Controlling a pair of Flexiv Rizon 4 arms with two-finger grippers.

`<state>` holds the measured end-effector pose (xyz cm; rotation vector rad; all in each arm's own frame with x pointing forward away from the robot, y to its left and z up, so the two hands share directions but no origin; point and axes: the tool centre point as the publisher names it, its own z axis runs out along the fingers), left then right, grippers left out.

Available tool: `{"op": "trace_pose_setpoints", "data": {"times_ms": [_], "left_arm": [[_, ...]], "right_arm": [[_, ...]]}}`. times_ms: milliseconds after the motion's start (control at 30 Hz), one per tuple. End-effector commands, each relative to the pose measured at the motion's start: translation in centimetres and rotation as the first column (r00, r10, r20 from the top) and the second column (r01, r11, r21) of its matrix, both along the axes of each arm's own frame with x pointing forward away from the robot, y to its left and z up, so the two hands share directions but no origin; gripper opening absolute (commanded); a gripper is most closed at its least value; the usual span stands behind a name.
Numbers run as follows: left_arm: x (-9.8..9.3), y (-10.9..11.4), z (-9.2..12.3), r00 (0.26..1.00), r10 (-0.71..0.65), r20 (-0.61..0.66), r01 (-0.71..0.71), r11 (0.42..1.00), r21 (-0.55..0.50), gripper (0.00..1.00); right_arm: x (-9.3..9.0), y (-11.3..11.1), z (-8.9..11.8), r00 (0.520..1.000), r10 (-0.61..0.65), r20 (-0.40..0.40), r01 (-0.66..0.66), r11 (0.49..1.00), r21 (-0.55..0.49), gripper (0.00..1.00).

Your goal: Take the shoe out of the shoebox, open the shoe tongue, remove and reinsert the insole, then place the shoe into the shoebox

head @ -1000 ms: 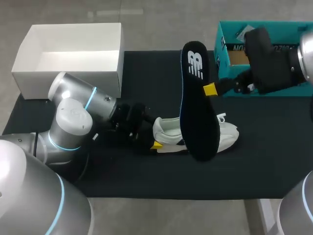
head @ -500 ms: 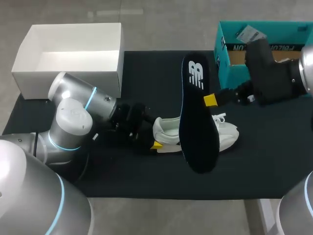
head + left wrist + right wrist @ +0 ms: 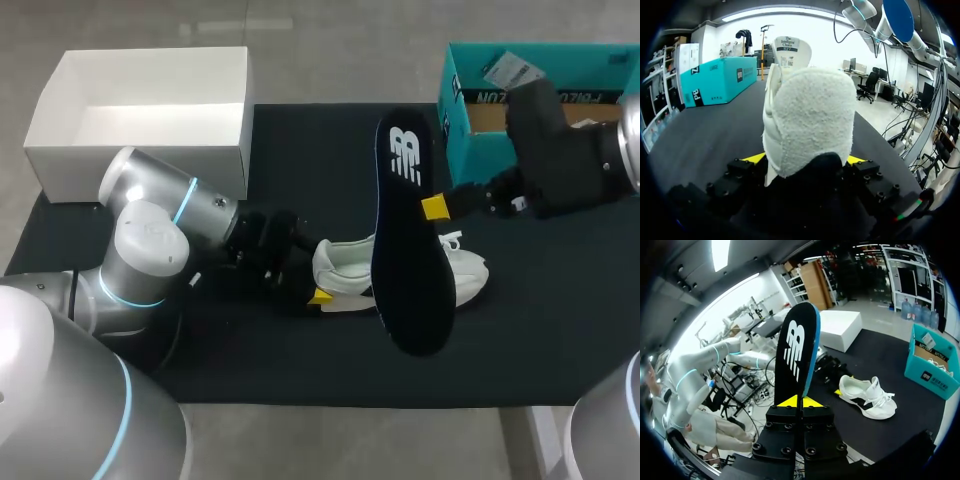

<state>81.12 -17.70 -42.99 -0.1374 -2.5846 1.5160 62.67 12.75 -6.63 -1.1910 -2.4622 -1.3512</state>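
Above the black mat (image 3: 300,150), the insole (image 3: 410,240) was held pinched at its edge by the right gripper (image 3: 800,402), hanging over the shoe (image 3: 342,272). Down below, the shoe's heel was clamped by the left gripper (image 3: 805,161), toe pointing right. And the snag: the insole's length was seen running across the shoe's length, so a turn would be needed before sliding in, with the right arm judged best placed
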Motion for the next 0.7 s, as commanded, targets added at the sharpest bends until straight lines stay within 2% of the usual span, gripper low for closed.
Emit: {"op": "trace_pose_setpoints", "data": {"times_ms": [33, 400, 433, 500, 533, 567, 700], "left_arm": [[0.0, -0.1, -0.1, 1.000, -0.001, 0.000, 0.001, 1.000, 0.001, 0.00], [0.0, -0.1, -0.1, 1.000, -0.001, 0.000, 0.001, 1.000, 0.001, 0.02], [0.1, 0.0, -0.1, 1.000, 0.005, -0.003, -0.005, 1.000, 0.010, 0.11], [0.1, 0.2, -0.2, 1.000, 0.001, -0.005, -0.001, 1.000, 0.027, 0.45], [0.1, 0.3, -0.2, 1.000, -0.004, -0.008, 0.004, 1.000, 0.029, 0.91], [0.2, 0.4, -0.3, 1.000, -0.007, -0.005, 0.007, 0.999, 0.039, 1.00], [0.5, 1.0, -0.5, 1.000, -0.010, -0.010, 0.011, 0.999, 0.050, 1.00]], "right_arm": [[0.1, 0.2, -0.2, 1.000, -0.001, -0.001, 0.001, 1.000, 0.000, 0.00], [0.1, 0.2, -0.2, 1.000, -0.001, -0.001, 0.001, 1.000, 0.000, 0.00], [0.1, 0.2, -0.2, 1.000, -0.001, -0.001, 0.001, 1.000, 0.000, 0.00], [0.1, 0.2, -0.2, 1.000, -0.001, -0.001, 0.001, 1.000, 0.000, 0.00], [0.1, 0.2, -0.2, 1.000, -0.001, -0.001, 0.001, 1.000, 0.000, 0.00], [0.1, 0.2, -0.2, 1.000, -0.001, -0.001, 0.001, 1.000, 0.000, 0.00], [0.1, 0.2, -0.2, 1.000, -0.001, -0.001, 0.001, 1.000, 0.000, 0.00]]}}
